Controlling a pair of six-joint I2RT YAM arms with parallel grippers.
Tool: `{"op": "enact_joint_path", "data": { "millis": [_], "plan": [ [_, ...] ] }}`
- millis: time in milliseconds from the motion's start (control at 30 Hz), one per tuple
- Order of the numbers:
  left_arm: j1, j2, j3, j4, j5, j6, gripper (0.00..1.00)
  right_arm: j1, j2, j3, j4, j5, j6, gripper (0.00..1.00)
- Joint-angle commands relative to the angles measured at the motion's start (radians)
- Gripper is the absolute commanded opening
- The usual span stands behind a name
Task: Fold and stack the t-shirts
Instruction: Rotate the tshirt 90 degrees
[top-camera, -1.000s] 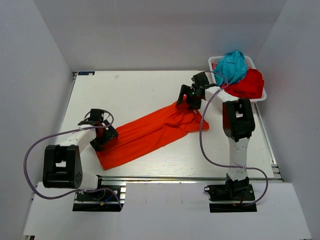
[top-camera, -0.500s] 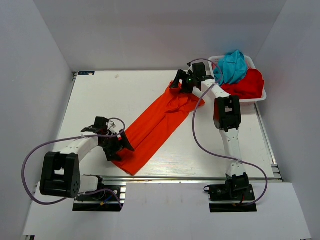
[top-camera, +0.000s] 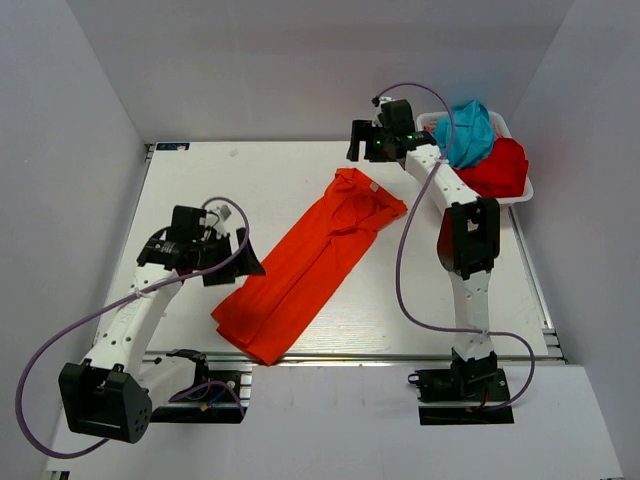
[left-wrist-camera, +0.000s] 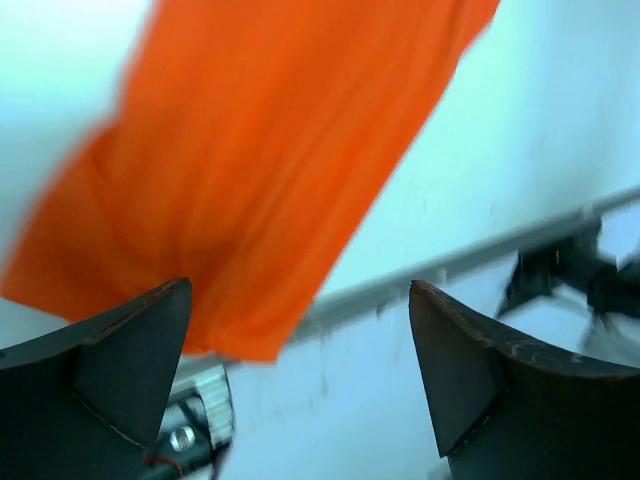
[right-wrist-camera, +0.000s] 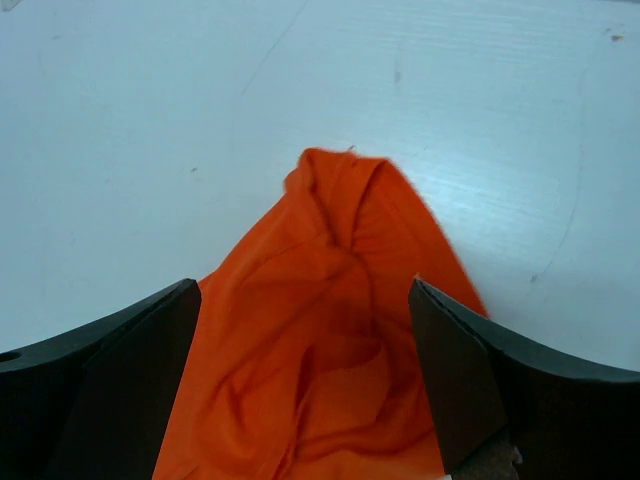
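The bright orange-red t-shirt (top-camera: 310, 260) lies in a long narrow strip, running diagonally from the far middle of the table to the near edge. My left gripper (top-camera: 245, 262) is open and empty, just left of the strip's near half. The left wrist view shows the shirt's near end (left-wrist-camera: 260, 150) beyond my open left gripper (left-wrist-camera: 300, 330). My right gripper (top-camera: 358, 142) is open and empty, above the far end of the strip. The right wrist view shows the bunched far end (right-wrist-camera: 340, 330) below my open right gripper (right-wrist-camera: 305, 330). The teal-blue t-shirt (top-camera: 468, 132) and the deeper red t-shirt (top-camera: 497, 168) lie crumpled in the basket.
The small white plastic basket (top-camera: 522, 193) stands at the far right corner of the white table (top-camera: 240, 190). A metal rail (left-wrist-camera: 480, 255) runs along the table's near edge. White walls close in the left, back and right sides.
Both grippers have let go of the orange-red shirt. The shirt has swung from lying across the table to a steeper diagonal. The left gripper has lifted clear; the right gripper has moved farther back.
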Motion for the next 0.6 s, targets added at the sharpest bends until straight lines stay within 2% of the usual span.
{"op": "enact_joint_path", "data": {
  "millis": [0, 67, 100, 233, 333, 433, 567],
  "plan": [
    [-0.003, -0.002, 0.076, 0.102, -0.189, -0.035, 0.99, 0.101, -0.081, -0.045, -0.183, 0.173, 0.048, 0.9],
    [-0.003, -0.002, 0.076, 0.15, -0.208, -0.062, 0.99, 0.121, -0.105, -0.08, -0.236, 0.23, 0.108, 0.9],
    [-0.003, -0.002, 0.076, 0.2, -0.208, -0.062, 0.99, 0.15, -0.153, -0.135, -0.265, 0.311, 0.177, 0.9],
    [0.017, 0.016, 0.036, 0.216, -0.222, -0.052, 0.99, 0.208, -0.217, -0.322, -0.24, 0.363, 0.248, 0.9],
    [0.017, 0.045, 0.013, 0.207, -0.246, -0.063, 0.99, 0.232, -0.207, -0.363, -0.259, 0.402, 0.287, 0.9],
    [0.017, 0.056, -0.034, 0.238, -0.214, -0.063, 0.99, 0.227, -0.159, -0.369, -0.279, 0.402, 0.331, 0.9],
    [0.017, 0.087, -0.044, 0.248, -0.216, -0.074, 0.99, 0.219, -0.093, -0.348, -0.225, 0.391, 0.324, 0.9]
  ]
}}
